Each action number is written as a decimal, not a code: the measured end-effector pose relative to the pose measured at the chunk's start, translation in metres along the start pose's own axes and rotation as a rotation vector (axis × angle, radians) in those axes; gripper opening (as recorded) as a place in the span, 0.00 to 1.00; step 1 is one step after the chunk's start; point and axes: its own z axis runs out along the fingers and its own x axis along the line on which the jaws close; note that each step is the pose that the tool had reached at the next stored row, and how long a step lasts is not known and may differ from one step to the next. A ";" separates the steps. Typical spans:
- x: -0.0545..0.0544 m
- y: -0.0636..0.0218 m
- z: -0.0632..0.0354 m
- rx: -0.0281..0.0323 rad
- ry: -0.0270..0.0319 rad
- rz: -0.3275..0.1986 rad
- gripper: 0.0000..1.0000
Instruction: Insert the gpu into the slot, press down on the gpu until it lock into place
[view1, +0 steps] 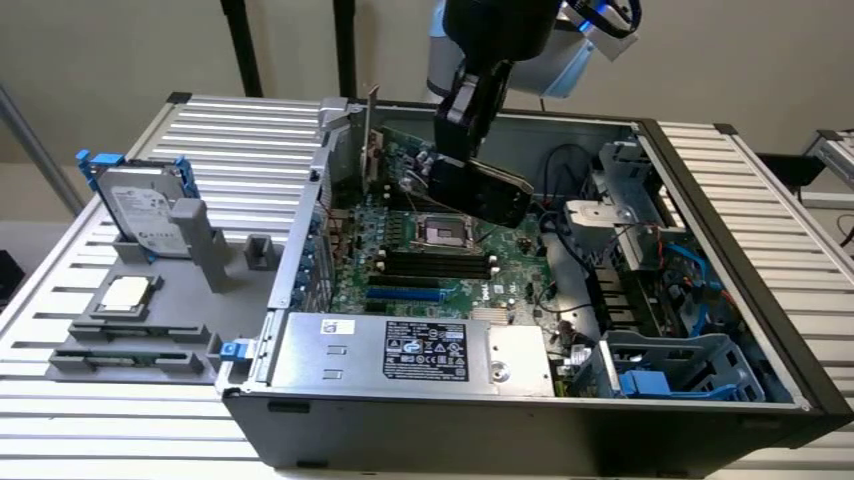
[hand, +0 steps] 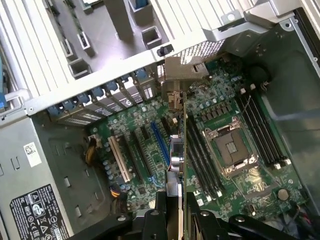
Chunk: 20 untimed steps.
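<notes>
A: Pinching the gpu (view1: 483, 192) by its upper edge, the claw (view1: 458, 152) holds the flat black card tilted in the air over the green motherboard (view1: 501, 262), near the square silver CPU socket (view1: 443, 232).

B: And the slot (hand: 161, 141)?

A: A long, narrow bright-blue plastic strip. In the wrist view it runs just beside the card's thin edge.

B: Edges, room?

A: The card's silver bracket (hand: 181, 75) sits near the case's perforated rear wall. The grey power-supply box (view1: 400, 350) bounds one side. The case stands on a ribbed metal tabletop (view1: 227, 130).
</notes>
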 end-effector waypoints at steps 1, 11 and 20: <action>0.000 -0.0001 0.0007 0.0011 0.0005 -0.018 0.26; 0.000 -0.0006 0.0074 0.0157 0.0062 -0.197 0.26; 0.003 0.0026 0.0151 0.0472 -0.0014 -0.274 0.26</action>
